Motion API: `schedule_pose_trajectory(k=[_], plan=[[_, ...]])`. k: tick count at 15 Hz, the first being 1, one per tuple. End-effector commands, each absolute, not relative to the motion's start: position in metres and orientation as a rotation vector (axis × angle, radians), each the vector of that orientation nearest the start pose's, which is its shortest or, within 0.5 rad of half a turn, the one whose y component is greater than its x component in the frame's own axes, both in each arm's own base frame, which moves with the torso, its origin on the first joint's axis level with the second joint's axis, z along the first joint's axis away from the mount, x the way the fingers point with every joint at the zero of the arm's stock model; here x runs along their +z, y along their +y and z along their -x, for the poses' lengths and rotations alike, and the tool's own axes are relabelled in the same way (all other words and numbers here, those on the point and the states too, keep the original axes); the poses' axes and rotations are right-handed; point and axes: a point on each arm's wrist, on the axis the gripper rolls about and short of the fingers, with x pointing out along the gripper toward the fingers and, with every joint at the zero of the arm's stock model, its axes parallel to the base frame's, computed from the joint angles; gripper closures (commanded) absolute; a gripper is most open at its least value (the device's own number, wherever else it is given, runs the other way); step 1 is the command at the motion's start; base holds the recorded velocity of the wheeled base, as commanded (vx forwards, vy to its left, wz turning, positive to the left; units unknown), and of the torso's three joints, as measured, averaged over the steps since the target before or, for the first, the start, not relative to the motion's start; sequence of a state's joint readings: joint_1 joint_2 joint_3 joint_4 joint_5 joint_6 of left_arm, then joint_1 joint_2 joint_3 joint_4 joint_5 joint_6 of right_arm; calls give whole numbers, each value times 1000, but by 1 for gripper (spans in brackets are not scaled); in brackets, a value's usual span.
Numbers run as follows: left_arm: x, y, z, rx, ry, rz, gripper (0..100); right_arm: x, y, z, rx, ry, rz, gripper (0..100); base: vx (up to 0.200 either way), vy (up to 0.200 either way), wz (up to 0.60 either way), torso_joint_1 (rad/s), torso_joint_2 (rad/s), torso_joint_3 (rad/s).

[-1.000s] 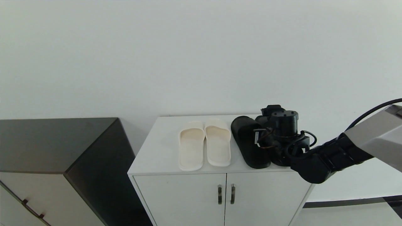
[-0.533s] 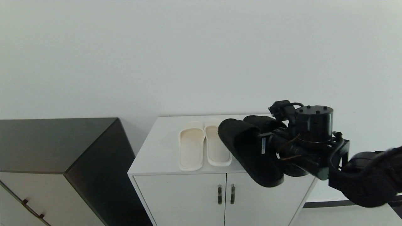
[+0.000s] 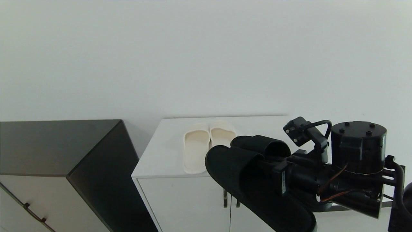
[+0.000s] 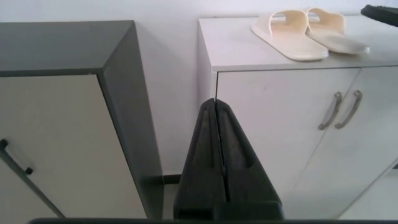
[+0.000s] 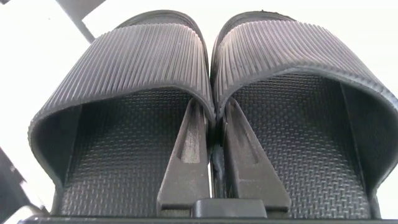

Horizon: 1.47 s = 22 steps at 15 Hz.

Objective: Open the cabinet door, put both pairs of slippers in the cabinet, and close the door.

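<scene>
Head, surface: cream slippers [image 3: 206,145] on white cabinet's [image 3: 161,161] top, doors [image 3: 186,203] shut; dark cabinet [image 3: 58,145] beside, white wall [image 3: 206,48] behind.
Head, black slippers [image 3: 251,174]: airborne before the cabinet.
Left wrist, left gripper [image 4: 216,106]: fingers pressed together.
Right wrist, right gripper [image 5: 212,115]: pinching both black slippers' inner walls.

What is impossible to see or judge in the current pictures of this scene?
- Cabinet interior: both doors shut, left wrist view.
- Right cream slipper: near end behind the black slippers, head view.
- Door handles: partly covered by the black slippers, head view.
- Black slippers' heels: cut off at the edge, right wrist view.
</scene>
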<state>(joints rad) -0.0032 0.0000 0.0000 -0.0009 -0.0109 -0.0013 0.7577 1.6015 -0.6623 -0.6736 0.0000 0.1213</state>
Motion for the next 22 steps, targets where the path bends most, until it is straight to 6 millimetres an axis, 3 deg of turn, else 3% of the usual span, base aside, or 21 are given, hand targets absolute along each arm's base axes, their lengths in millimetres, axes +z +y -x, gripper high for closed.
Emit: schedule_pose_trajectory(k=[1,5,17,22], plan=[[76,0,23,-14,0,2,100,178,185,-194,750,293,-18,100,-200,0,0,7,2,2],[76,0,23,-14,0,2,100,174,181,-190,753,304,-9,100,-200,0,0,-4,-2,6],[76,0,23,-12,0,3,100,166,173,-176,842,319,45,100,0,0,0,0,0,0],[76,0,23,-12,0,2,100,159,173,-169,868,344,58,100,0,0,0,-152,337,193]])
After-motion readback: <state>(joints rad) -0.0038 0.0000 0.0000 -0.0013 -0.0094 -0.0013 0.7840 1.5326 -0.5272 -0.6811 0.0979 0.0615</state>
